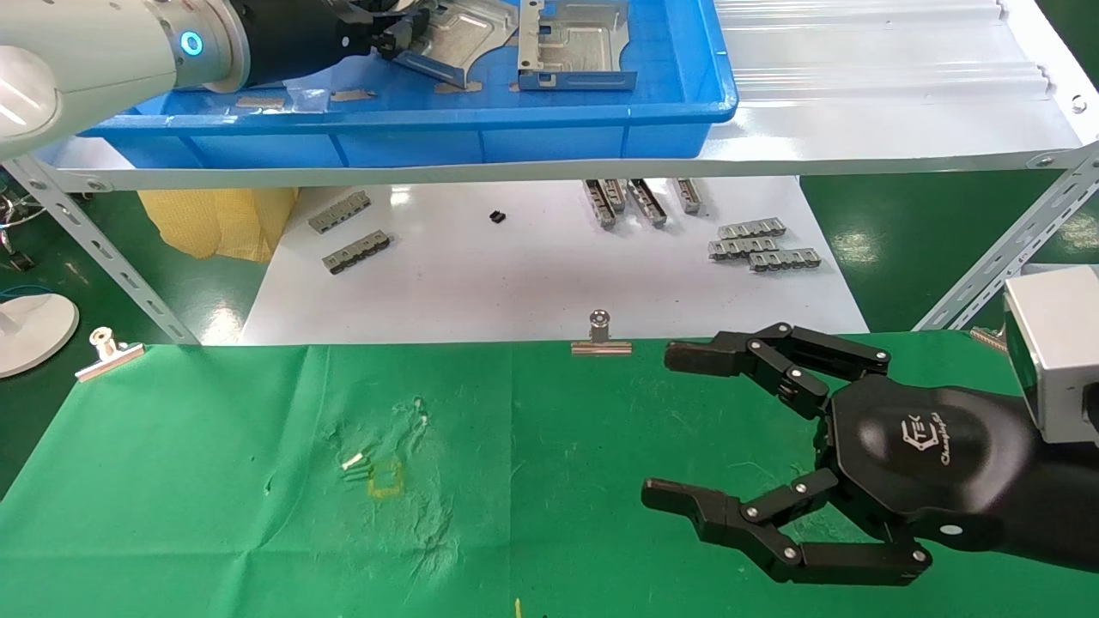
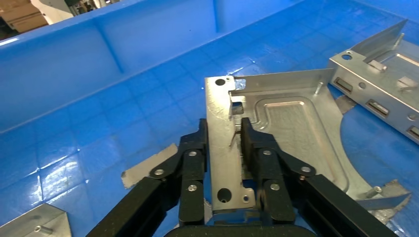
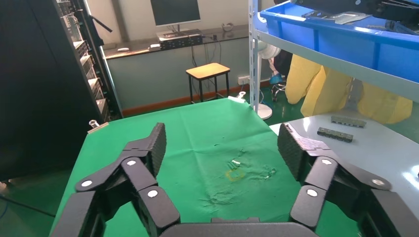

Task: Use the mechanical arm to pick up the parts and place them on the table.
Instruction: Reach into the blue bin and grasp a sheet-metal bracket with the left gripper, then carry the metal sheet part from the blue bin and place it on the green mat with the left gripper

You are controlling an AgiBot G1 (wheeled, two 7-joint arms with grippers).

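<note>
Blue bin (image 2: 74, 74): left tool (image 2: 225, 143) clamping part (image 2: 296, 128).

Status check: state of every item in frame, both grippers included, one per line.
left gripper: in the blue bin, closing on the target bracket's upright flange.
target bracket: in the bin, between the left gripper's fingers.
second bracket: loose in the bin, untouched.
right gripper: open, empty, over the green table.
green table: no bracket on it.
toothed strips: scattered on the white sheet.
</note>
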